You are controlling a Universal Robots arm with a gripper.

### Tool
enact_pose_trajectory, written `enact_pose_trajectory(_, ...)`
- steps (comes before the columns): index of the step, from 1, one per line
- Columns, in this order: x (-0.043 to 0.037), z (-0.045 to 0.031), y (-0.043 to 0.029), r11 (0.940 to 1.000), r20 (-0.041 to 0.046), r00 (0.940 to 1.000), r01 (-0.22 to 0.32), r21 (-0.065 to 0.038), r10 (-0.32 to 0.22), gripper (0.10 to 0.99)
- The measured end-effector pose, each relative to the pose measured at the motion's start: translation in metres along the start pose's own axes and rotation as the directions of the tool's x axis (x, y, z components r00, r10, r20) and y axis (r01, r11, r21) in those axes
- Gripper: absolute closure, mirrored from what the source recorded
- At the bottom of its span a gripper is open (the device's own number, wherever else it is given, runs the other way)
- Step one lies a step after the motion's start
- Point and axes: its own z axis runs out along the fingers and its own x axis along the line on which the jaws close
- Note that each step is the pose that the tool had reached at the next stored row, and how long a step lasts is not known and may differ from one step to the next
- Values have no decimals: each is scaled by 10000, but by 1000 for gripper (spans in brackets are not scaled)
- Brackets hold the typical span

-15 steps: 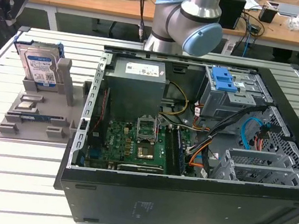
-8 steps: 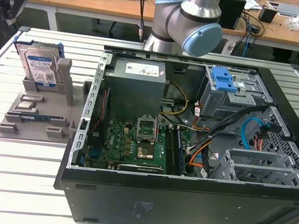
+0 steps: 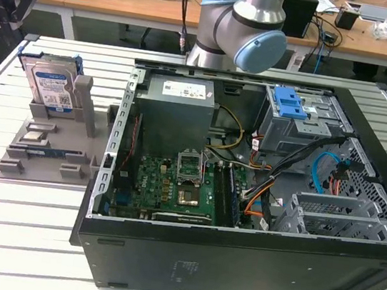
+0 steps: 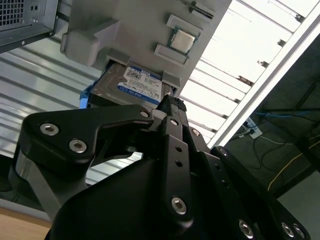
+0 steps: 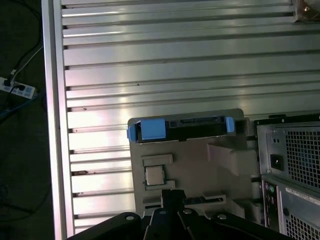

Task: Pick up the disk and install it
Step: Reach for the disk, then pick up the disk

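The disk (image 3: 52,85) stands upright in a grey holder (image 3: 48,153) on the slatted table, at the exterior view's left. It is silver with a white-and-blue label, in a blue bracket. Both wrist views look down on it: the label face of the disk (image 4: 132,85) in the second, the top edge of the disk (image 5: 185,127) with its blue bracket in the first. My gripper (image 5: 173,192) hangs over the holder (image 5: 200,155), clear of the disk, with its black fingers together and nothing between them. The gripper (image 4: 172,102) tip points at the disk's near edge.
An open computer case (image 3: 236,252) lies beside the holder, at the exterior view's right. Inside are a grey power supply (image 3: 177,107), a motherboard (image 3: 181,183) and a drive cage with a blue latch (image 3: 290,101). A small chip (image 5: 154,175) rests on the holder. The arm (image 3: 243,22) rises behind the case.
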Motion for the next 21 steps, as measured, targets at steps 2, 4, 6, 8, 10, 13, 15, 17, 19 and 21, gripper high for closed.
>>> enact_pose_trajectory(2, 0, 1, 2, 10000, 1, 10000, -1, 0, 1, 980)
enact_pose_trajectory(4, 0, 1, 2, 10000, 1, 10000, -1, -1, 1, 980)
enact_pose_trajectory(6, 0, 1, 3, 10000, 1, 10000, -1, -1, 1, 980)
enact_pose_trajectory(8, 0, 1, 4, 10000, 1, 10000, -2, 0, 2, 980)
enact_pose_trajectory(10, 1, 1, 5, 10000, 1, 10000, -2, 0, 2, 980)
enact_pose_trajectory(13, 1, 1, 6, 10000, -2, 10000, 57, -2, -57, 980)
enact_pose_trajectory(15, 1, 1, 6, 9997, -9, 9997, 232, -6, -232, 980)
enact_pose_trajectory(17, 1, 1, 6, 9992, -17, 9992, 405, -10, -405, 980)
enact_pose_trajectory(19, 1, 1, 6, 9983, -24, 9983, 583, -15, -583, 980)
enact_pose_trajectory(21, 1, 1, 6, 9967, -34, 9967, 809, -21, -809, 980)
